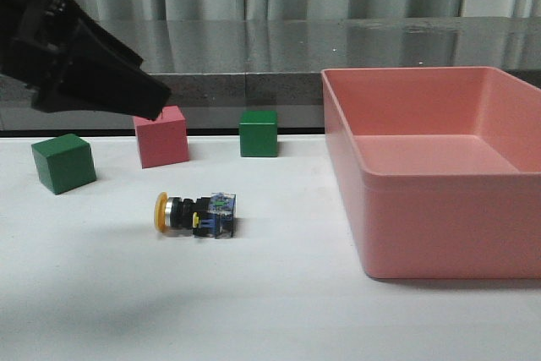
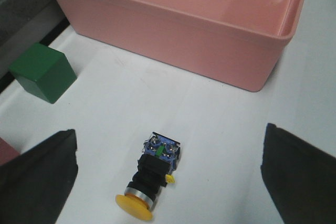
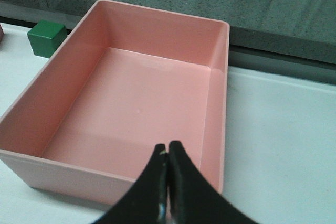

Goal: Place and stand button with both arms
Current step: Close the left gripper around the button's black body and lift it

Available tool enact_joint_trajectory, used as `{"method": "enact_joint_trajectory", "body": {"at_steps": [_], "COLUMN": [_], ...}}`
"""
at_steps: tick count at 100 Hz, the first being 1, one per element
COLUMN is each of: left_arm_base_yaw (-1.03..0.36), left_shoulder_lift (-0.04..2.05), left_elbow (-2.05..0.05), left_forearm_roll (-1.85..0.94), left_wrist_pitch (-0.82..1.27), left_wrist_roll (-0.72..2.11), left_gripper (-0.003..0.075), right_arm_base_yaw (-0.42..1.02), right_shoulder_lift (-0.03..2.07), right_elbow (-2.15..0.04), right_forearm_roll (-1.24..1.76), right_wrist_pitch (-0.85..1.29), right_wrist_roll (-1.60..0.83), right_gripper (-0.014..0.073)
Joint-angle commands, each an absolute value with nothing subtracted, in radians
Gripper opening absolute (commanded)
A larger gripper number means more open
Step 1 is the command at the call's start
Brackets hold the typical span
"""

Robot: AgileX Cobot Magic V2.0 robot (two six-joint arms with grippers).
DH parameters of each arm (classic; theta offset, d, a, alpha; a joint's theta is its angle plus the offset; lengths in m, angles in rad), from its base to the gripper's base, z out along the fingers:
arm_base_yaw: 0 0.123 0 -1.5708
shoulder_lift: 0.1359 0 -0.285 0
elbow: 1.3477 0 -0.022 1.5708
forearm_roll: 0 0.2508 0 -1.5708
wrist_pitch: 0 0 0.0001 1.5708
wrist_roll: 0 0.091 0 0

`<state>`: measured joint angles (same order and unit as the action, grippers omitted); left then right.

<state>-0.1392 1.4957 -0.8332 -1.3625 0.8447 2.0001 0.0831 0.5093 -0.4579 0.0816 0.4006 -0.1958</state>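
Observation:
The button (image 1: 196, 214) lies on its side on the white table, its yellow cap pointing left and its clear-blue base pointing right. In the left wrist view the button (image 2: 152, 174) lies between the wide-spread fingers of my left gripper (image 2: 169, 132), which is open, empty and above it. My left arm (image 1: 76, 57) hangs over the table's far left, above and behind the button. My right gripper (image 3: 168, 148) is shut and empty over the near wall of the pink bin (image 3: 68, 174). The right arm is out of the front view.
The large pink bin (image 1: 423, 234) fills the right of the table. Behind the button stand a pink cube (image 1: 161, 137), a green cube (image 1: 63, 162) at the left and another green cube (image 1: 258, 133). A grey ledge runs along the back.

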Motion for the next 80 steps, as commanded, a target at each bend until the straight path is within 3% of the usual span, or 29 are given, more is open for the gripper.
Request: {"method": "enact_joint_trajectory", "body": {"at_steps": [1,58,80], "left_arm_base_yaw": [-0.105,-0.107,-0.107], "left_shoulder_lift": [1.489,1.785,1.882], "left_elbow": [-0.859,-0.852,-0.855], "left_forearm_roll": [-1.445,-1.548,-1.602], "left_wrist_pitch": [0.956,0.991,0.995], "left_wrist_roll": [2.049,2.352,2.498], "left_gripper": [0.0680,0.0680,0.0648], "right_arm_base_yaw": [0.077,0.077,0.077], "right_shoulder_lift": [0.509,0.509,0.509], "right_elbow": [-0.487,-0.487,-0.487], "right_forearm_roll": [0.085,0.085,0.085], "right_wrist_pitch": [0.331,0.331,0.331], "right_wrist_roll": [-0.195,-0.195,-0.195], "right_gripper": [-0.0057,-0.0057,-0.0057]}}
